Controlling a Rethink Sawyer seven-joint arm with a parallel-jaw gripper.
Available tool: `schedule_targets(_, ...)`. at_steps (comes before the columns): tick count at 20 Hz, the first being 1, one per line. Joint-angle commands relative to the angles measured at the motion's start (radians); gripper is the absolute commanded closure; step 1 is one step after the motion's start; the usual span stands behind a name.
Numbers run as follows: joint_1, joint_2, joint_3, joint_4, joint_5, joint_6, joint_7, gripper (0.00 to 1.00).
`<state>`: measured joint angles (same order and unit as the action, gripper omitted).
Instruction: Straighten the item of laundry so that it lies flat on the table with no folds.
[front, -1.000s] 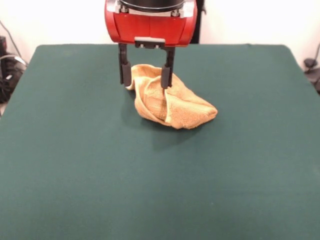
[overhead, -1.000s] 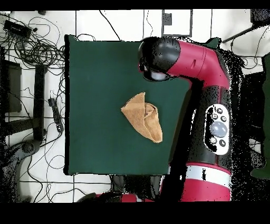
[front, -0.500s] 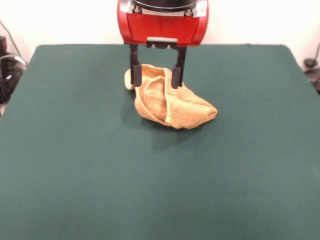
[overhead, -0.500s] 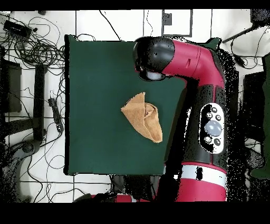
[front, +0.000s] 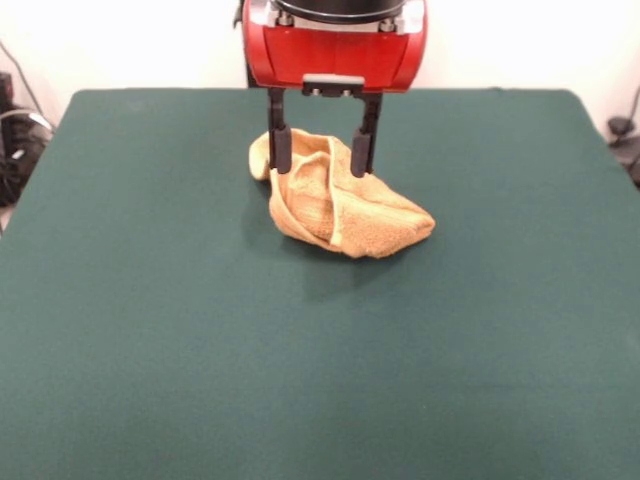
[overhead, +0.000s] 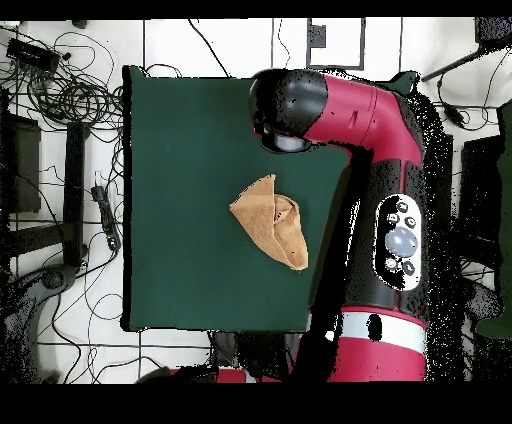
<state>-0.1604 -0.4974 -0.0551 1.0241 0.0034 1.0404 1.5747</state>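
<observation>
One small golden terry towel (front: 335, 205), crumpled and doubled over on itself, near the middle of the green felt counter (front: 200, 330) and somewhat toward its far side in the front view. Folded into a rough wedge: a paler hemmed edge curling along the front flap, a blunt point at the picture's right end, a rounded lobe at the upper left. Far from flat, so most of the straightening yet to be done, by the look of it.

Off to the front camera's side of the towel, the tool (front: 323, 162): two dark fingers (front: 281, 147) spread wide apart, seen in the front view on either side of the raised fold, with nothing gripped between them. Tips up in the air, well clear of the cloth; no contact with the terry. Probably still to close on that upper flap and draw it outward, since a pull from the loose top layer would unroll the doubled part.

From the front view alone: the finger spread, the height of the folds, the hem. From the overhead view alone: the towel's (overhead: 270, 222) outline as a pointed triangle lying diagonally, well inside the counter's edges, beside the red arm (overhead: 385, 150); tool itself hidden there beneath the arm's black head (overhead: 285, 105).
</observation>
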Motion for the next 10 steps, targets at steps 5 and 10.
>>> schedule_targets(5,0.057,0.034,0.062,0.102,0.016,0.006,0.168,0.00)
schedule_targets(10,0.068,0.040,0.056,0.086,0.019,0.023,0.187,0.00)
